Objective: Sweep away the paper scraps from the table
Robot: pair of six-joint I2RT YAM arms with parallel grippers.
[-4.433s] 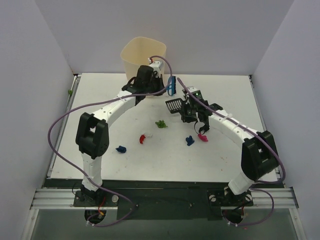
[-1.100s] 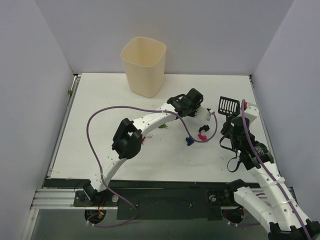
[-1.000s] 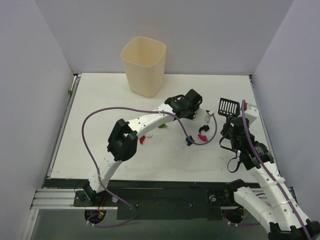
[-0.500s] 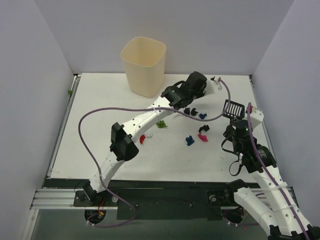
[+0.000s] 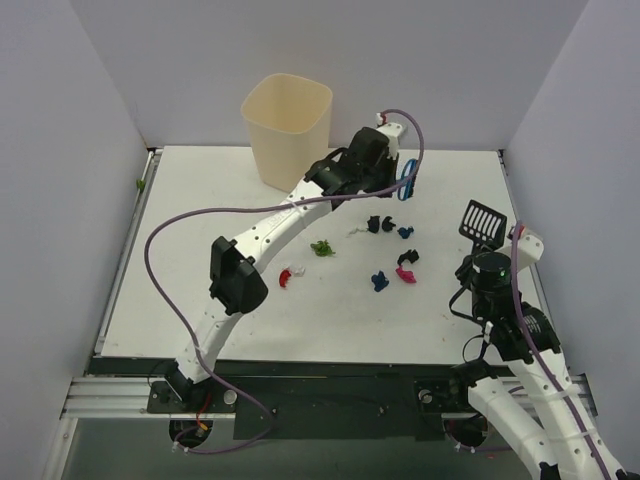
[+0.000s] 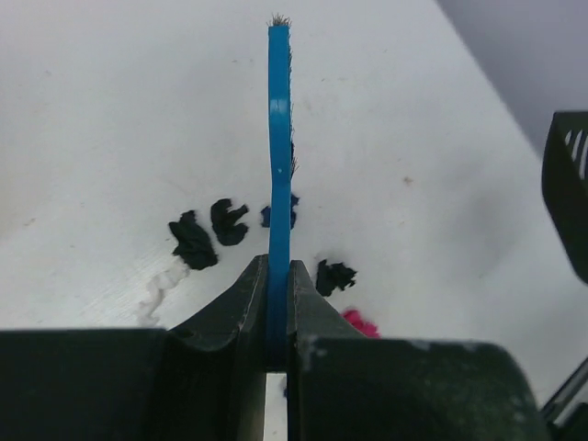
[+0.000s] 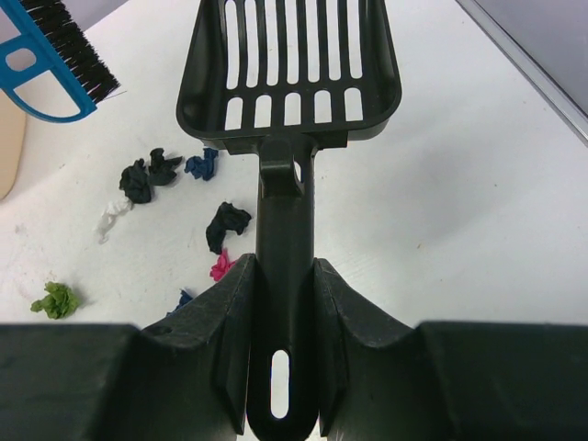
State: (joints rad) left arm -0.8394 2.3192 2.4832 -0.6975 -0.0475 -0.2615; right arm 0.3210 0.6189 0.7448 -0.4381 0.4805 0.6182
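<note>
Compared with half a second earlier: left gripper (image 6: 278, 276) farther back toward the far edge of the table (image 5: 330, 320), just right of the cream bin (image 5: 287, 140), clamped on the blue brush (image 6: 278, 138). Right gripper (image 7: 285, 276) nearer the right edge, clamped on the handle of the black scoop (image 7: 289, 73), basket pointing away. Paper scraps (image 5: 375, 224) mid-table, scattered left to right; shapeless wads, no clear axis. Left arm stretched long, right arm folded near its base.

The table (image 5: 350, 325) lies open nearer than the paper scraps (image 5: 379, 281). The bin (image 5: 288, 135) blocks the far left, the scoop (image 5: 482, 220) the right.
</note>
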